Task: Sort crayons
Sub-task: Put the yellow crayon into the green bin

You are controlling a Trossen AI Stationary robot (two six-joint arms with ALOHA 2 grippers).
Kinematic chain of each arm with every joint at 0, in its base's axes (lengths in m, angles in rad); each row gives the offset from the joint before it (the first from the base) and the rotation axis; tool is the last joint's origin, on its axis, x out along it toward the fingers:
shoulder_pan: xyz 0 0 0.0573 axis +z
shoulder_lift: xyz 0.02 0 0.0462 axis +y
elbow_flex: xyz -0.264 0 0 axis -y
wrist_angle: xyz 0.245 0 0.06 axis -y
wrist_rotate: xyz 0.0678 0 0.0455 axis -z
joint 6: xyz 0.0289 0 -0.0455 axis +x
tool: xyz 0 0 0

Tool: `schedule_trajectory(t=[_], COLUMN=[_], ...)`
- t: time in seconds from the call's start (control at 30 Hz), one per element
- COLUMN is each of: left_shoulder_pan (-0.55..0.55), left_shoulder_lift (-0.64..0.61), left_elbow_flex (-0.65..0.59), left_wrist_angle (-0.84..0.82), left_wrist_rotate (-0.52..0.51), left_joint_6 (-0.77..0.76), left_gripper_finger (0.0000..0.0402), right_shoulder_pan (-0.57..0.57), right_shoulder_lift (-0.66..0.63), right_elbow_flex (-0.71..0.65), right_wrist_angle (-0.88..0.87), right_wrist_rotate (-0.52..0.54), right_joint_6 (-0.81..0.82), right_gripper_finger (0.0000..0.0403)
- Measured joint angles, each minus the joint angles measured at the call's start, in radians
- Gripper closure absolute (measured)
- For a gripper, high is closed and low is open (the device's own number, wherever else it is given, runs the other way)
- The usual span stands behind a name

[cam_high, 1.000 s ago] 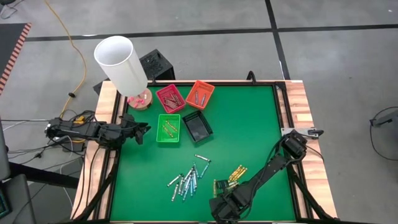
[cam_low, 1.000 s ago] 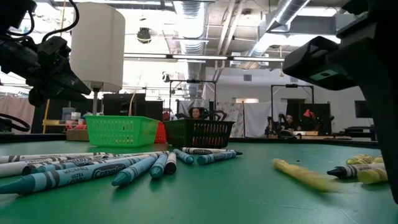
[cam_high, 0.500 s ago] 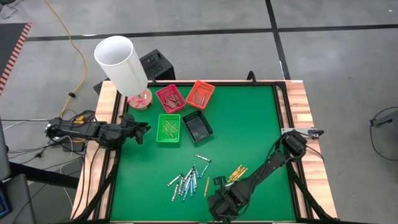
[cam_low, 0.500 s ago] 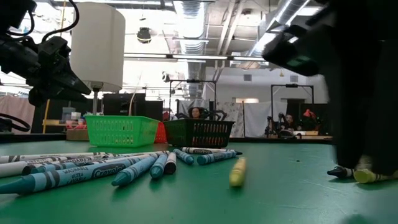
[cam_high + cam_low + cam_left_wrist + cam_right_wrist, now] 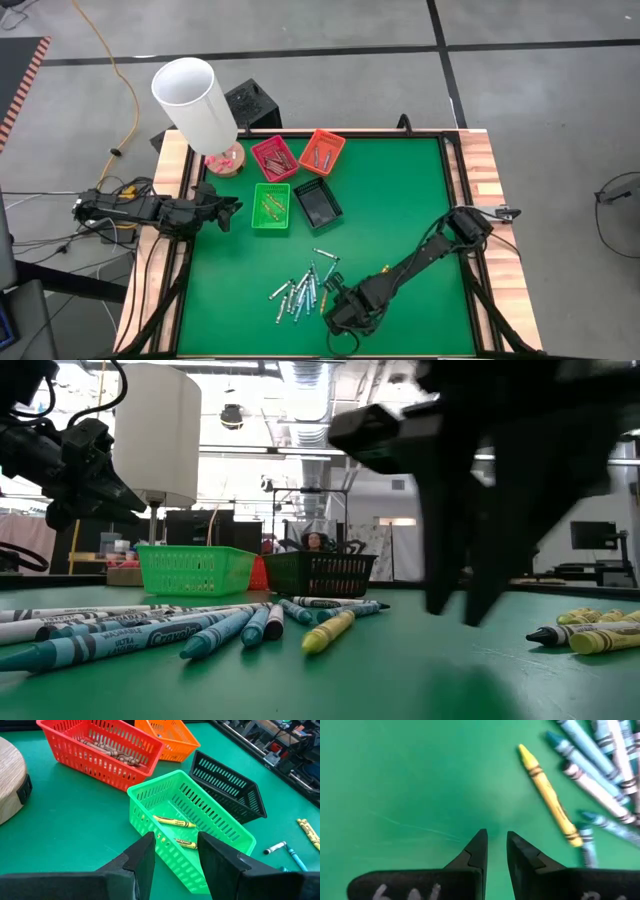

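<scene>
From above, the right end effector (image 5: 340, 312) sits low over the green worktop (image 5: 400, 200), just beside the blue crayons (image 5: 300, 292). The left end effector (image 5: 232, 210) waits by the green tray (image 5: 271, 207).

At worktop level, a yellow crayon (image 5: 328, 631) lies loose beside the blue ones.

Right wrist view: fingers (image 5: 477, 851) slightly parted, gripping nothing.

Left wrist view: fingers (image 5: 145, 862) apart, empty, two yellow crayons (image 5: 174, 822) in the green tray.

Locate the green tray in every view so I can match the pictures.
High view: green tray at centre-left of the mat, beside the black tray.
Low view: left of centre, black tray on its right.
Left wrist view: centre, two yellow crayons inside.
Right wrist view: not in it.
Shared landmark: the black tray.
</scene>
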Motion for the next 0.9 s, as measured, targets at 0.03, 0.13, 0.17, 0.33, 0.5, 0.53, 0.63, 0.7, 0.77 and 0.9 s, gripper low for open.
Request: schedule_trajectory(t=[0.03, 0.13, 0.17, 0.33, 0.5, 0.53, 0.63, 0.7, 0.77, 0.9], left_shoulder_pan=[0.0, 0.0, 0.0, 0.0, 0.0, 0.0, 0.0, 0.0, 0.0, 0.0], left_shoulder_lift=[0.0, 0.0, 0.0, 0.0, 0.0, 0.0, 0.0, 0.0, 0.0, 0.0], left_elbow_flex=[0.0, 0.0, 0.0, 0.0, 0.0, 0.0, 0.0, 0.0, 0.0, 0.0], left_wrist_angle=[0.0, 0.0, 0.0, 0.0, 0.0, 0.0, 0.0, 0.0, 0.0, 0.0], left_wrist_rotate=[0.0, 0.0, 0.0, 0.0, 0.0, 0.0, -0.001, -0.001, -0.001, -0.001], left_joint_6=[0.0, 0.0, 0.0, 0.0, 0.014, 0.015, 0.015, 0.015, 0.015, 0.015], left_gripper_finger=[0.0265, 0.0265, 0.0265, 0.0265, 0.0265, 0.0265, 0.0265, 0.0265, 0.0265, 0.0265], right_shoulder_pan=[-0.011, -0.045, -0.056, -0.101, -0.111, -0.11, -0.11, -0.11, -0.11, -0.116], right_shoulder_lift=[0.0, -0.001, -0.001, -0.001, -0.001, -0.002, -0.002, -0.001, -0.001, 0.001], right_elbow_flex=[0.0, 0.0, 0.0, 0.0, 0.0, 0.0, 0.0, 0.0, 0.0, 0.0], right_wrist_angle=[0.0, 0.001, 0.002, 0.019, 0.061, 0.066, 0.073, 0.087, 0.103, 0.137], right_wrist_rotate=[0.0, 0.0, 0.0, -0.004, -0.007, -0.008, -0.01, -0.017, -0.035, -0.042], right_joint_6=[-0.033, -0.115, -0.135, -0.211, -0.279, -0.289, -0.337, -0.376, -0.418, -0.483], right_gripper_finger=[0.0334, 0.0334, 0.0334, 0.0334, 0.0334, 0.0334, 0.0334, 0.0334, 0.0334, 0.0334])
